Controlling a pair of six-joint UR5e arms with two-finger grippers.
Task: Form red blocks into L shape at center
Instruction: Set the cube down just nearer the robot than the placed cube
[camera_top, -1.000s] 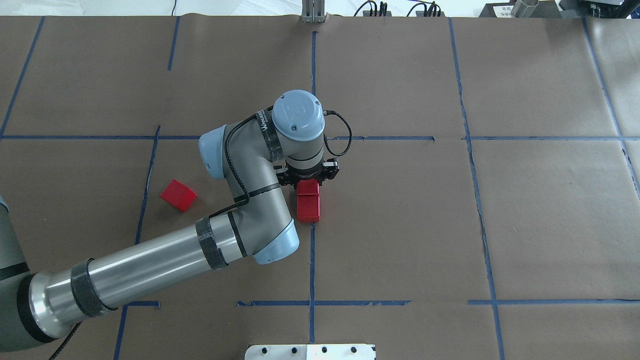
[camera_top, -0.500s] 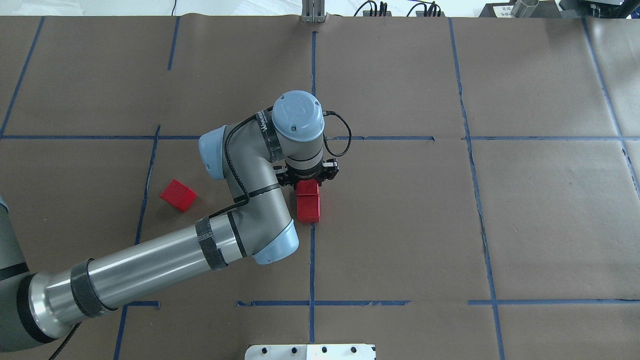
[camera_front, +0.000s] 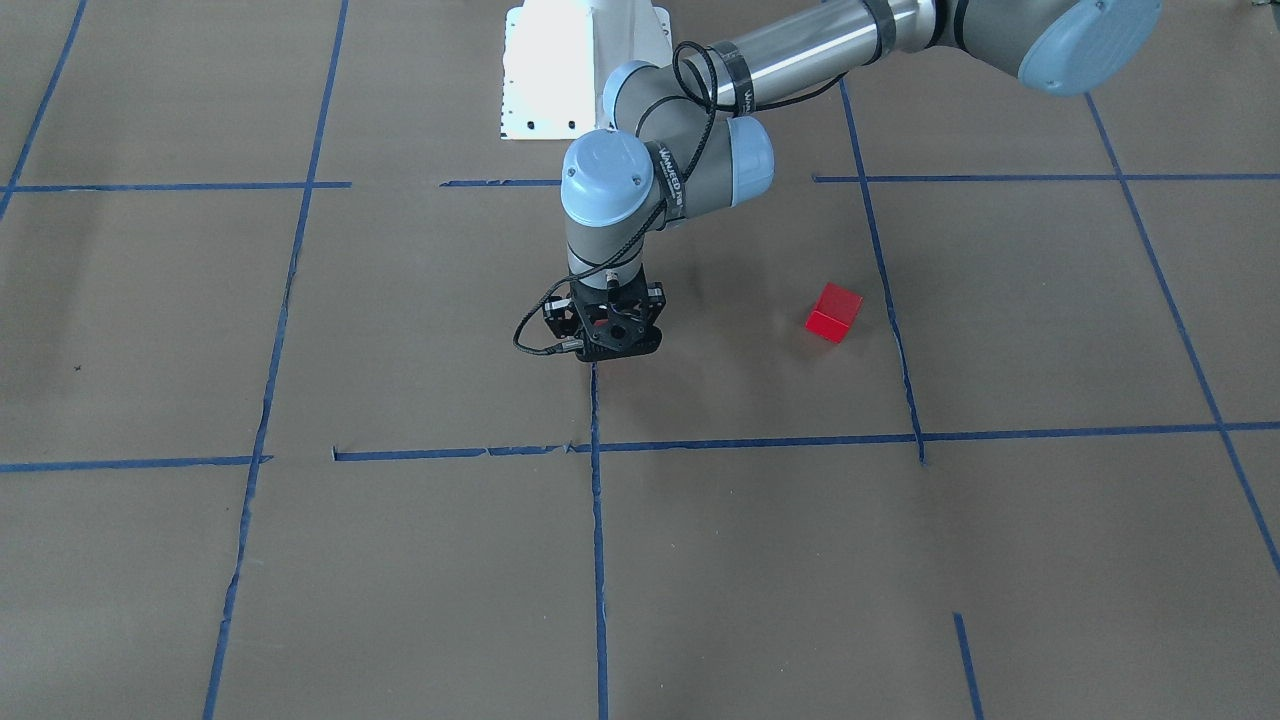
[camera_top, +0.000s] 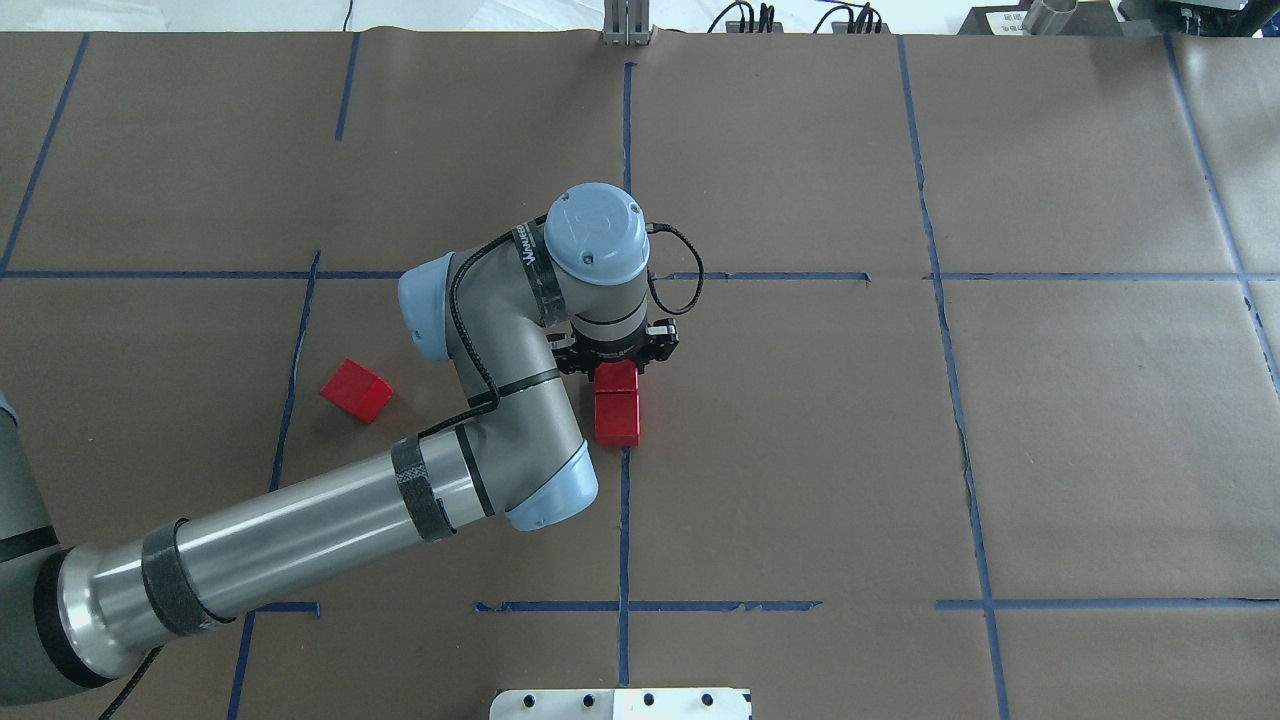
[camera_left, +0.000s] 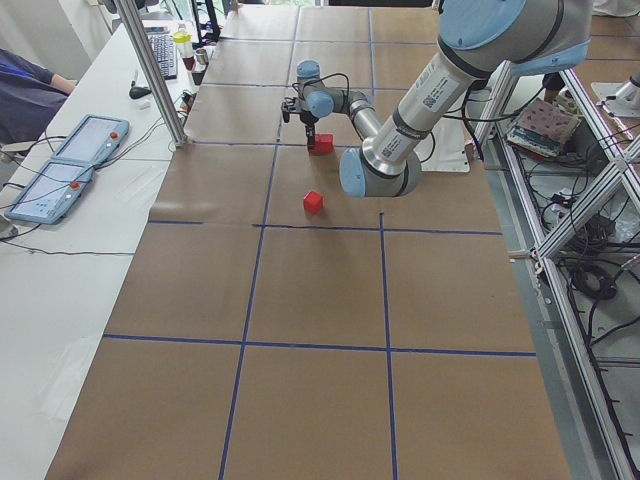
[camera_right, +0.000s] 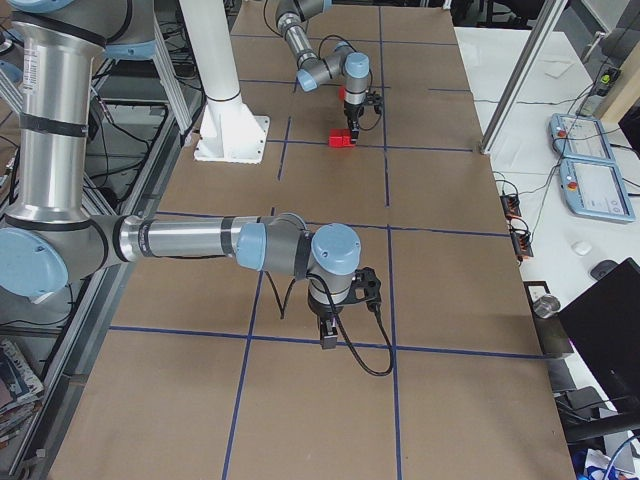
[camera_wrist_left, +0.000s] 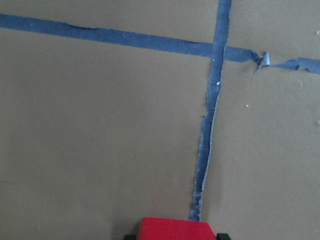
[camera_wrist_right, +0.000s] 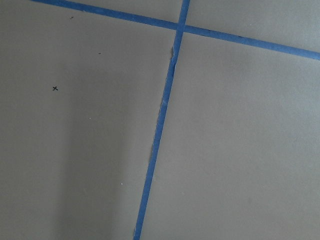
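Left gripper (camera_top: 616, 360) clamped on red block (camera_top: 617, 376), touching second block (camera_top: 617, 418) at its 6 o'clock, on center cell (camera_top: 790, 440) tape line (camera_top: 624, 520). Third block (camera_top: 356, 389) at 9 o'clock, well apart. Right gripper (camera_right: 326, 337): empty, cannot tell if open or closed.

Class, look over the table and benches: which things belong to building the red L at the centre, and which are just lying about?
Part of the job:
- gripped red block, in the left gripper
- second red block, right beside it
- stray red block
- centre cell

Just lying about:
- teach pendants
- keyboard
- white base plate
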